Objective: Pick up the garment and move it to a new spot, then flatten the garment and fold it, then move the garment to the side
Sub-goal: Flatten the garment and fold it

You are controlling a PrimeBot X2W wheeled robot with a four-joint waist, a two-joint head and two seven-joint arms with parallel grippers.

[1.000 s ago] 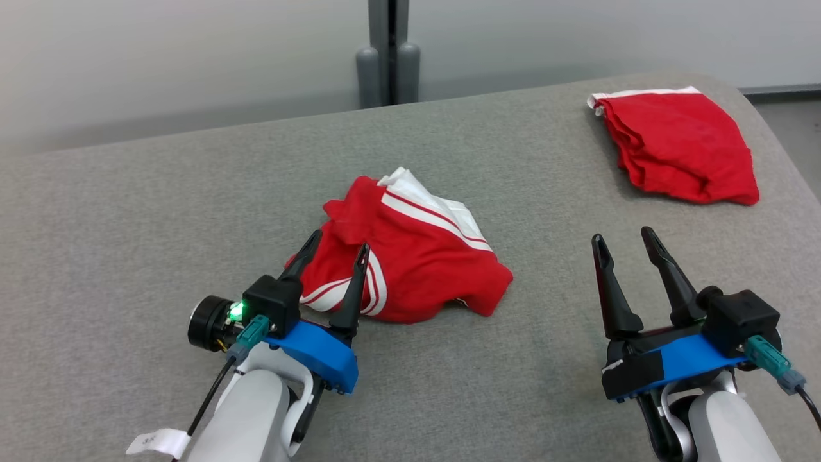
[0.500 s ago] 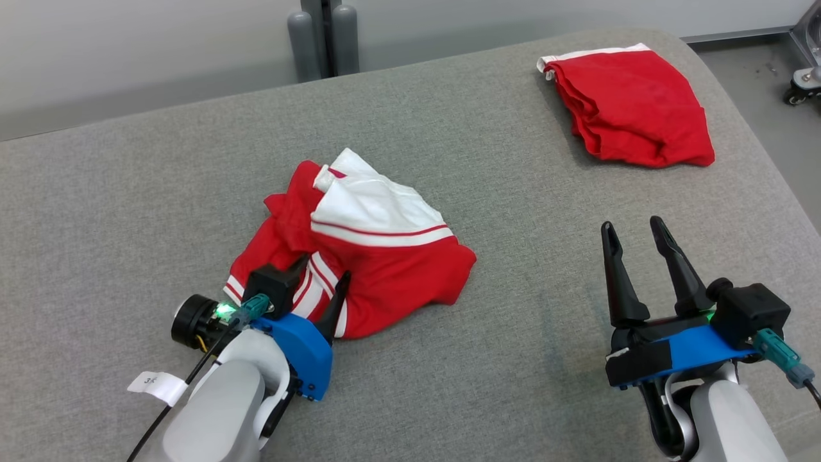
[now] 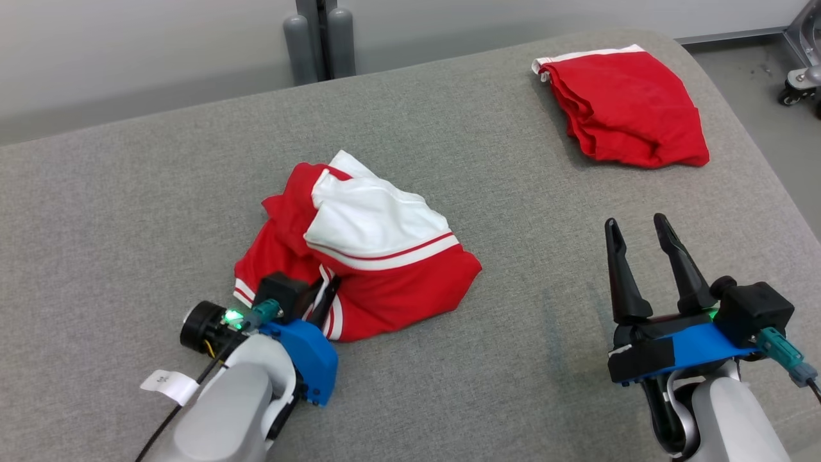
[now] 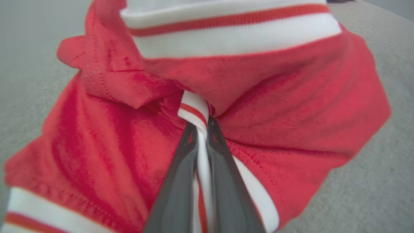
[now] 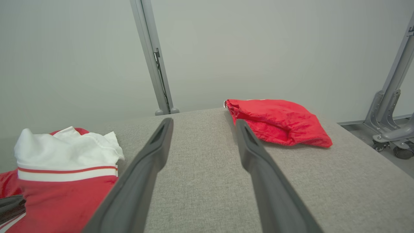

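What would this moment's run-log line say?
phase: grasp | left gripper: shut on edge of striped garment | right gripper: open, holding nothing | plain red garment: far right, untouched

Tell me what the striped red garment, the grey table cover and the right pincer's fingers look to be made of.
Garment: soft matte knit, likely cotton or polyester jersey; it folds limply and shows stitched hems. Table cover: grey woven upholstery-like textile, matte; a fine flecked weave shows. Fingers of the right pincer: dark, smooth, faintly sheened, probably moulded plastic; material not certain.
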